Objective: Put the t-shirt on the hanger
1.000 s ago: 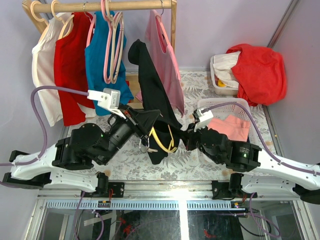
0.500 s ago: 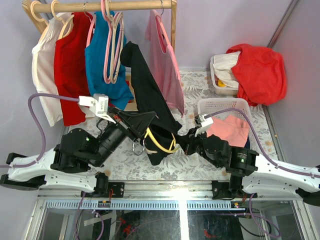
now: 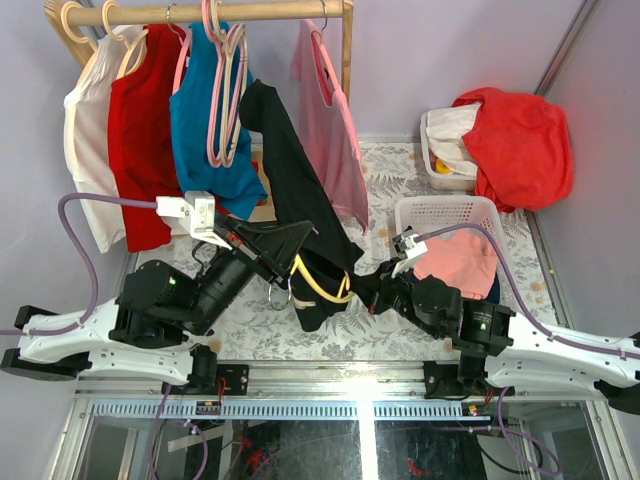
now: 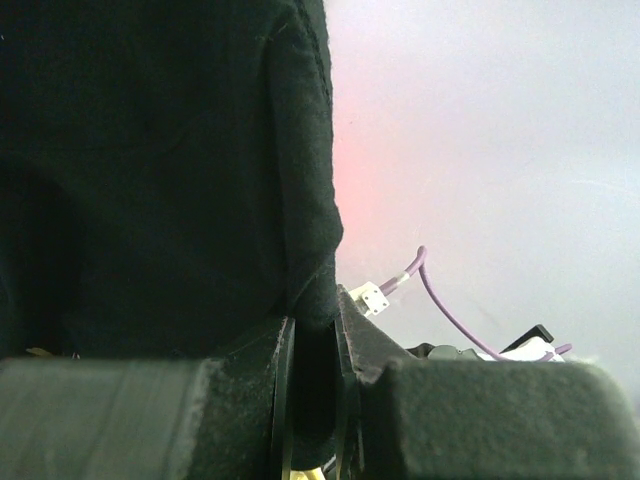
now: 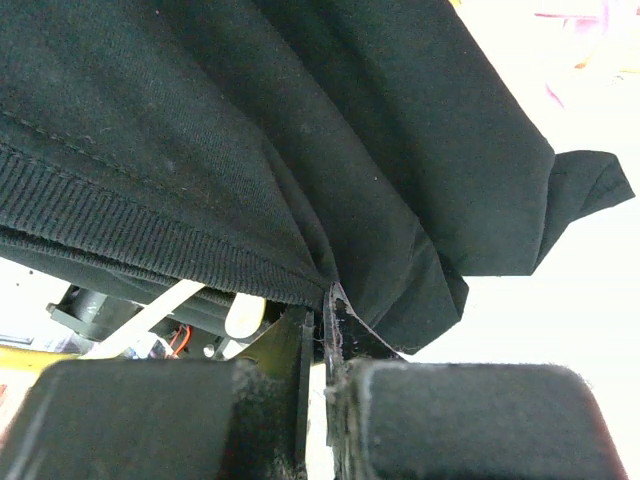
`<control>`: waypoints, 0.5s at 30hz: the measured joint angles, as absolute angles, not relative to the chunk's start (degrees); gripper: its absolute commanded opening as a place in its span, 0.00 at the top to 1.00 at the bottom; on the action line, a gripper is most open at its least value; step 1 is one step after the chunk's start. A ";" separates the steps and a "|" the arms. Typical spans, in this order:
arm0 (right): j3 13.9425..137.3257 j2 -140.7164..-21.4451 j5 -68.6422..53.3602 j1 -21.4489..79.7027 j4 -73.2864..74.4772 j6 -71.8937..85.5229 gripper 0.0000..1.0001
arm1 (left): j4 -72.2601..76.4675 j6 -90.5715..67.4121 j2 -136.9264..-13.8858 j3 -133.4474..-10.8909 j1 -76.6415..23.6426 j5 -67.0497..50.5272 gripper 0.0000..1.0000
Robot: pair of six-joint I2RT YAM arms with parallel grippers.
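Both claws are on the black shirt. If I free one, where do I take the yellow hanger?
Probably the bare yellow bar of the hanger beside its metal hook, coming in from the left claw side. That stretch lies exposed there, while the rest runs under the t-shirt.

t-shirt (image 3: 298, 190) top swung leftward, hanger (image 3: 318, 288) slid slightly left, right pincer (image 3: 362, 283) dropped lower
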State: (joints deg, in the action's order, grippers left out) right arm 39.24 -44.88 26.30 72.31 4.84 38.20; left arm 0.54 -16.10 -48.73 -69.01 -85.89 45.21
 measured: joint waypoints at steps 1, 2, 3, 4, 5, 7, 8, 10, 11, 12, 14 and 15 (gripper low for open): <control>39.03 -44.77 26.28 72.31 4.45 38.26 1.00 | 0.60 -15.94 -48.58 -68.99 -85.91 45.19 1.00; 38.81 -44.77 26.26 72.31 4.23 38.30 1.00 | 0.73 -15.77 -48.45 -68.99 -85.91 45.19 1.00; 38.59 -44.77 26.26 72.31 3.73 38.44 1.00 | 0.89 -15.62 -48.31 -68.99 -85.91 45.19 1.00; 38.46 -44.77 26.26 72.31 3.42 38.52 1.00 | 0.89 -15.51 -48.16 -68.97 -85.91 45.19 1.00; 38.30 -44.77 26.26 72.31 3.11 38.65 1.00 | 0.91 -15.42 -48.14 -68.97 -85.91 45.19 1.00; 38.02 -44.77 26.26 72.31 2.55 38.85 1.00 | 1.13 -15.05 -48.07 -68.90 -86.11 45.19 1.00; 37.91 -44.77 26.15 72.31 2.37 38.94 1.00 | 1.43 -14.76 -48.01 -68.75 -86.17 45.19 1.00; 37.69 -44.77 25.87 72.31 2.09 39.07 1.00 | 1.72 -14.41 -47.92 -68.62 -86.24 45.21 1.00; 37.58 -44.80 25.85 72.31 1.93 39.11 1.00 | 1.72 -14.28 -47.90 -68.62 -86.24 45.19 1.00; 37.56 -44.82 25.85 72.31 1.85 39.11 1.00 | 1.74 -14.20 -47.90 -68.62 -86.24 45.19 1.00; 37.54 -44.99 25.87 72.31 1.78 39.11 1.00 | 1.72 -14.04 -47.90 -68.62 -86.26 45.19 1.00; 37.54 -45.12 25.87 72.31 1.80 39.09 1.00 | 1.69 -14.02 -47.90 -68.62 -86.26 45.19 1.00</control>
State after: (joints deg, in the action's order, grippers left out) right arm 37.54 -45.12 25.87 72.31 1.80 39.09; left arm 1.69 -14.02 -47.90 -68.62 -86.26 45.19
